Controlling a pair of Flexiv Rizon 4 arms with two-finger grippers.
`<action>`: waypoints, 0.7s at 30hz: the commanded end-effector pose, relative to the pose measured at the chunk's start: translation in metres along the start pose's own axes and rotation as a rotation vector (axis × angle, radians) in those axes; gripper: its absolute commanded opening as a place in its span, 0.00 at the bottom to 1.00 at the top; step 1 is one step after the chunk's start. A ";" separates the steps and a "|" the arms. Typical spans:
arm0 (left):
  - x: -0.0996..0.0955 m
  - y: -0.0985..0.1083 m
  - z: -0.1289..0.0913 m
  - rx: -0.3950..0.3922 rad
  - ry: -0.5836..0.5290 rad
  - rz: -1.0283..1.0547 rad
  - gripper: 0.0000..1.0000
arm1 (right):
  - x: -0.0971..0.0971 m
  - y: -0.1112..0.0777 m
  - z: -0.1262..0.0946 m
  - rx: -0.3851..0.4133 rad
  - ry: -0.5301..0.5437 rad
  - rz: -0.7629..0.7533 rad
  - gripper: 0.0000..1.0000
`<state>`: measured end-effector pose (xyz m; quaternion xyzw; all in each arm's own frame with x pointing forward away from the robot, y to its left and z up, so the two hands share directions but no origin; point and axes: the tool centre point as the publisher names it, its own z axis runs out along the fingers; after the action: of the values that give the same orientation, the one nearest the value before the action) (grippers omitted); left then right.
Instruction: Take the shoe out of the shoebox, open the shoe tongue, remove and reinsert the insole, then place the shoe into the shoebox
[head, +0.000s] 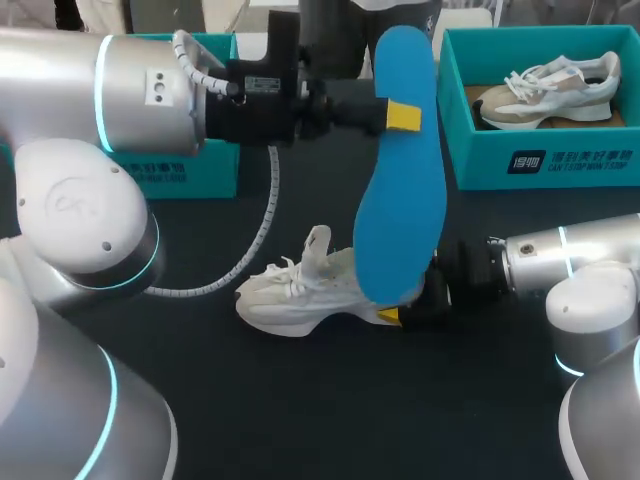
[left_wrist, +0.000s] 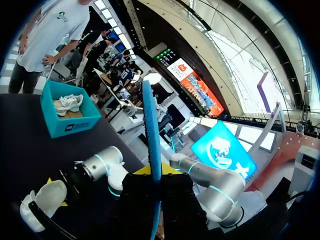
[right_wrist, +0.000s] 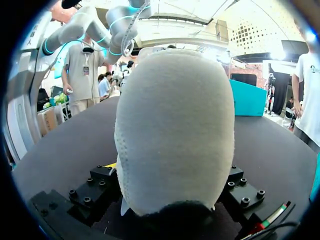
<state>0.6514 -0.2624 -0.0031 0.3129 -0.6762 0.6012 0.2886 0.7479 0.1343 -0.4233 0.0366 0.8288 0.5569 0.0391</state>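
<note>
Two grippers: both clenched on a load.
Left gripper (head: 402, 116): pinching the blue insole (head: 400, 190) mid-length, upright in the air above the shoe.
Right gripper (head: 405, 314): clamped on the heel of the white shoe (head: 295, 295).
White shoe: standing on the black table (head: 300, 410), outside the boxes.
Teal shoebox (head: 545, 165): rear right, second sneaker (head: 550, 92) inside.

Our left arm (head: 70, 210) and right arm (head: 575, 260) have smooth, rounded shells of silver-grey colour, with a thin ring of cyan light (head: 101, 90) at the joints. A white ribbed cable (head: 268, 200) runs along the left arm to its black wrist block (head: 255, 95). The fingertip (head: 403, 116) is bright yellow. Small black screws (right_wrist: 84, 200) sit on the black plates (right_wrist: 97, 187) of the right wrist
</note>
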 end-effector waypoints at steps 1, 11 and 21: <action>-0.003 0.002 0.000 0.005 0.014 0.001 0.00 | -0.001 -0.003 0.005 0.003 -0.002 0.000 0.00; 0.030 0.018 -0.013 0.032 0.144 -0.055 0.00 | -0.001 -0.003 0.005 0.003 -0.002 0.000 0.00; 0.059 0.023 -0.019 0.039 0.123 -0.069 0.00 | -0.001 -0.003 0.005 0.003 -0.002 0.000 0.00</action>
<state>0.6041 -0.2535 0.0277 0.2991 -0.6337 0.6223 0.3487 0.7479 0.1343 -0.4233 0.0366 0.8289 0.5569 0.0391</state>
